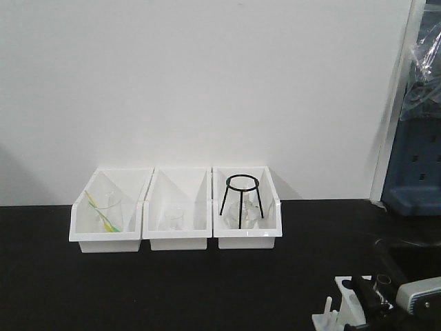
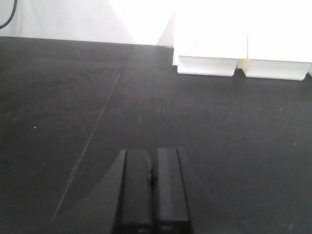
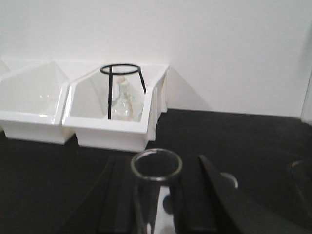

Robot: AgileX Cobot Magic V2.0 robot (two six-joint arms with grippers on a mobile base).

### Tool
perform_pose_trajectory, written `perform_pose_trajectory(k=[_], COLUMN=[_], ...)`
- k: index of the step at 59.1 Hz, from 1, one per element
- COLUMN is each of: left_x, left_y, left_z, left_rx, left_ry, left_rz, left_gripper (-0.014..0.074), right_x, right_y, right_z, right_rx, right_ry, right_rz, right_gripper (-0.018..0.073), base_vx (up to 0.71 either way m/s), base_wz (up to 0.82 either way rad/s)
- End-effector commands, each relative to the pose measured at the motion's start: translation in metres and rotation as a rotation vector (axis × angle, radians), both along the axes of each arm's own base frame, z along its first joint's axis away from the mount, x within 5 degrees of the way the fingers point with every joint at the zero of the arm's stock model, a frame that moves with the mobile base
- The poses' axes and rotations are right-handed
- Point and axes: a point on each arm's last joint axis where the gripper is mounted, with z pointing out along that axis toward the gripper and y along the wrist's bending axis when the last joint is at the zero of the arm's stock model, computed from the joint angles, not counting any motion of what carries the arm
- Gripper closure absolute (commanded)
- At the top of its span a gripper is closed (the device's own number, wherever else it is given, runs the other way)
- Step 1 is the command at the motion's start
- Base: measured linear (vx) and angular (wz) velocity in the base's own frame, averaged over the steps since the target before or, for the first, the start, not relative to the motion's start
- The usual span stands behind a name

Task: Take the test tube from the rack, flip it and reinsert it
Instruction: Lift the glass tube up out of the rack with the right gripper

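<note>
Seems caught midway, with the lifting apparently done and the flip and reinsertion yet to do. Shows the test tube (image 3: 157, 202) upright, open mouth uppermost, between the fingers (image 3: 116, 200) of the right gripper (image 3: 158, 192), closed narrowly about the glass and to all appearance clasping it, though actual contact hard to confirm from the wrist view. Shows no rack hole around the tube there, the white rack showing just below and behind it, suggesting a tube clear of its hole or nearly so; cannot be told for certain. Places the rack (image 1: 342, 303) at the bottom right corner of the front view, partly cut off, just beside the right gripper, well apart from the three white bins (image 1: 110, 240) against the wall. Finds the left gripper (image 2: 152, 168) idle over bare table, fingers (image 2: 137, 187) pressed together with nothing between them, well short of the bins and away from the rack. Leaves, by this reckoning, the turning over of the tube, possibly by a handover to the left gripper, then lowering it mouth-down into a hole and letting go
</note>
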Motion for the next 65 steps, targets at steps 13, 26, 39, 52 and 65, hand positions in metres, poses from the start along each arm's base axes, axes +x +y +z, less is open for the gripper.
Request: perform_pose_trajectory(k=[13,26,39,52,65], left_x=[0.001,0.001,0.001,0.001,0.001], left_y=[-0.001,-0.001,-0.001,-0.001,-0.001], left_z=[0.007,0.007,0.007,0.007,0.007], left_rx=[0.005,0.005,0.005,0.005,0.005], left_ry=[-0.088,-0.088,-0.088,-0.088,-0.088], left_rz=[-0.012,-0.012,-0.012,-0.012,-0.012], left_gripper=[0.0603,0.0603,0.0603,0.0603,0.0603], right_x=[-0.007,-0.023,-0.029,-0.028,-0.029], right_y=[-0.001,-0.010,-0.009,-0.023,-0.018], right_z=[0.131,0.207,0.203,0.187,0.192], right_rx=[0.002,-0.039,-0.888,-1.641,-1.282], right_ry=[-0.204,-0.195,-0.232,-0.122,-0.141], right_rz=[0.002,-0.080,-0.047,-0.017,-0.045], right_gripper=[0.0571,0.0571,0.0571,0.0569,0.0568], base_vx=[0.00,0.00,0.00,0.00,0.00], base_wz=[0.00,0.00,0.00,0.00,0.00])
